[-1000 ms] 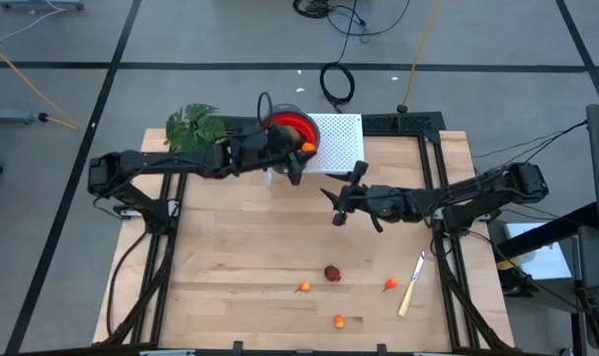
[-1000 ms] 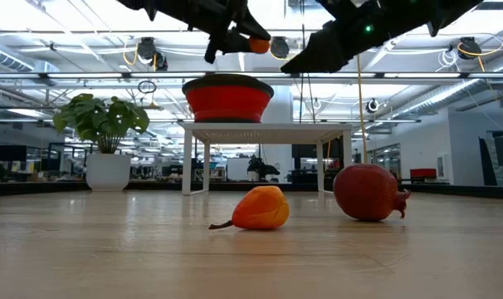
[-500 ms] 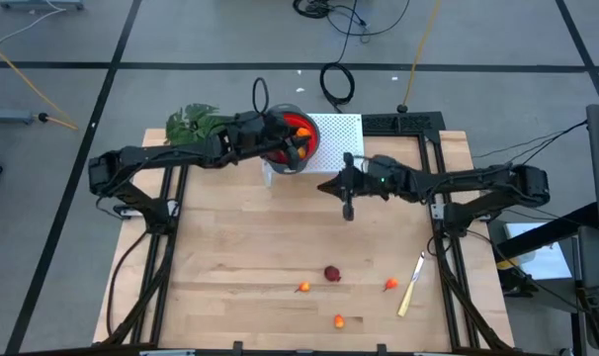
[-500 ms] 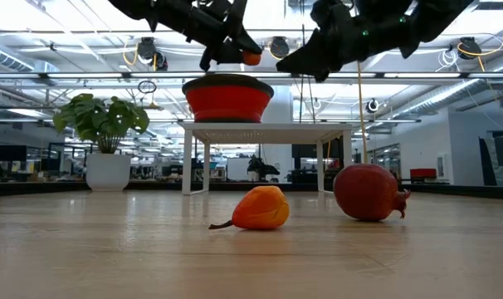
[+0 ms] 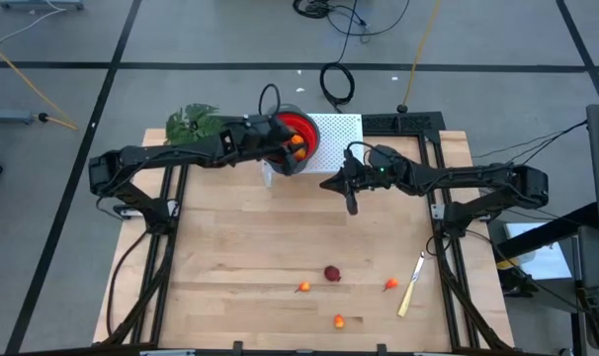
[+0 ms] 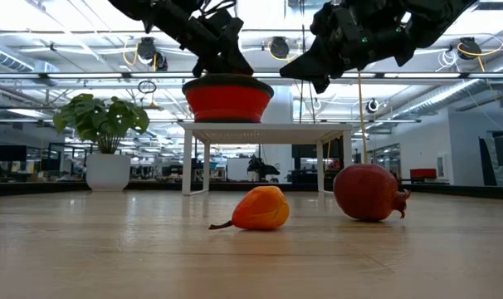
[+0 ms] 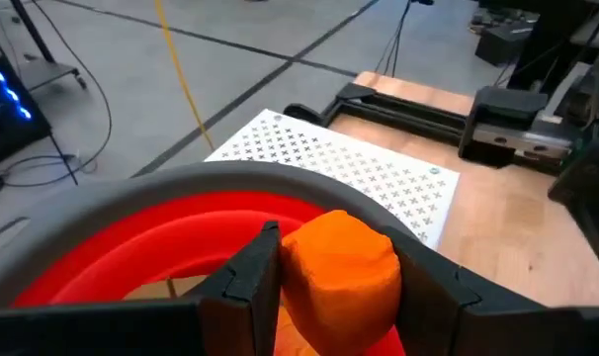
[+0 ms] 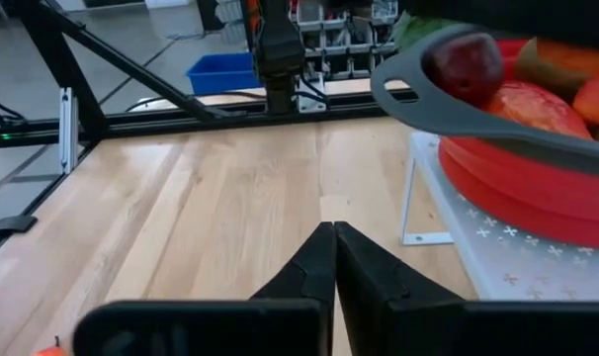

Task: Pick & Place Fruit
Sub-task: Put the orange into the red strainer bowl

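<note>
Open-plan robotics lab, exposed ceiling ducts (image 6: 69,76), desks with monitors (image 6: 11,154), floor cables (image 5: 337,83), parts bins (image 8: 324,12)

Grey floor (image 5: 181,40) with dark seams, ceiling lights (image 6: 152,51), perhaps desks behind

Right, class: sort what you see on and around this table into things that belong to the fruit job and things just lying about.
Part of the job:
- orange fruit held in the left gripper over the red bowl
- dark red fruit on the table
- small orange fruits
- right gripper, shut, empty

Lying about:
- knife
- leafy plant
- white stand
</note>
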